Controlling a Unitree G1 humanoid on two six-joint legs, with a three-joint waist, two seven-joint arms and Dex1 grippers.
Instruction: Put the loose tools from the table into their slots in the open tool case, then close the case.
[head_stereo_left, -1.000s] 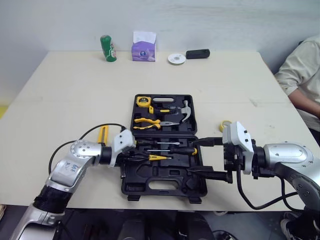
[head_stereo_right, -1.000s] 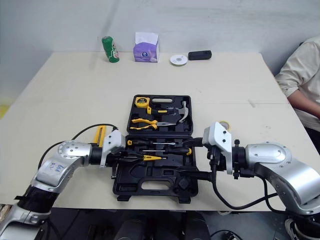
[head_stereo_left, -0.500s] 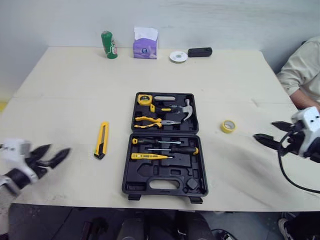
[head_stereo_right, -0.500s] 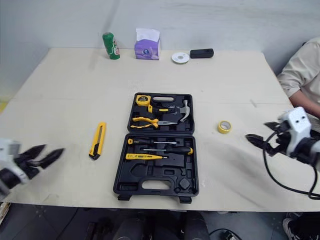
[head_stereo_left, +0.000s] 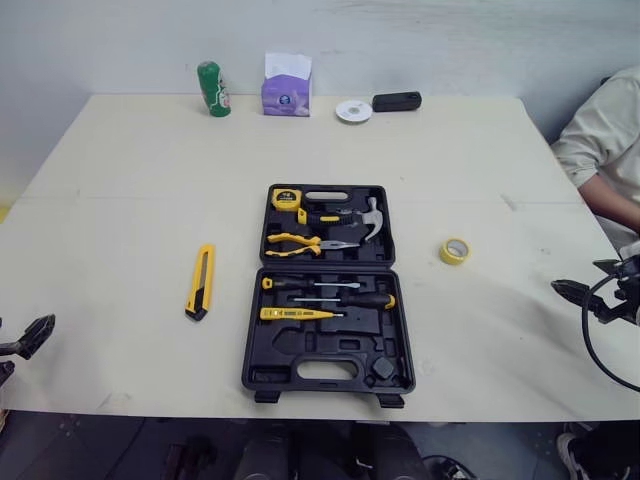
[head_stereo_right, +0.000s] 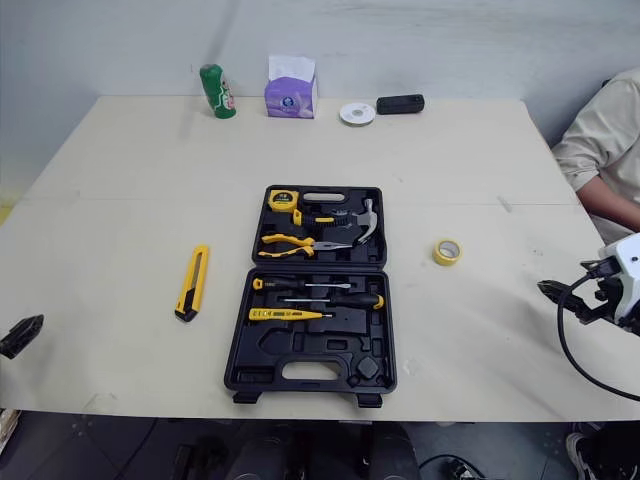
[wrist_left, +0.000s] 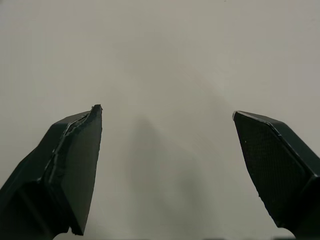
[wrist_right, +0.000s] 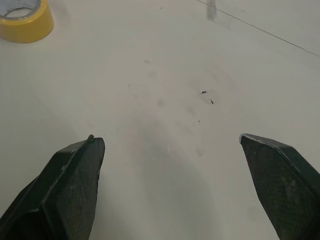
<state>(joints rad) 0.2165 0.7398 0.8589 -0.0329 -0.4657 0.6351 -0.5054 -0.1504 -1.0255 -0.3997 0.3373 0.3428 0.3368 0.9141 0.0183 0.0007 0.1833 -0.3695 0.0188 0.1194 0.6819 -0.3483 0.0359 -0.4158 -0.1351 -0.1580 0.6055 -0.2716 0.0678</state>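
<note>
You are looking down at a table with the open case lying at its middle and both arms hanging out by the side edges.
Much of the case is already holding tools, though several slots in its near half are sitting empty. The yellow knife is lying loose on the table to the case's left, and the small tape roll is lying loose to its right, so by my reading both are waiting to be stowed and the lid is waiting to be shut. The head views are giving you this layout. The wrist views are adding that the left gripper and right gripper are spread wide and empty, with the tape's edge showing beyond the right one.
</note>
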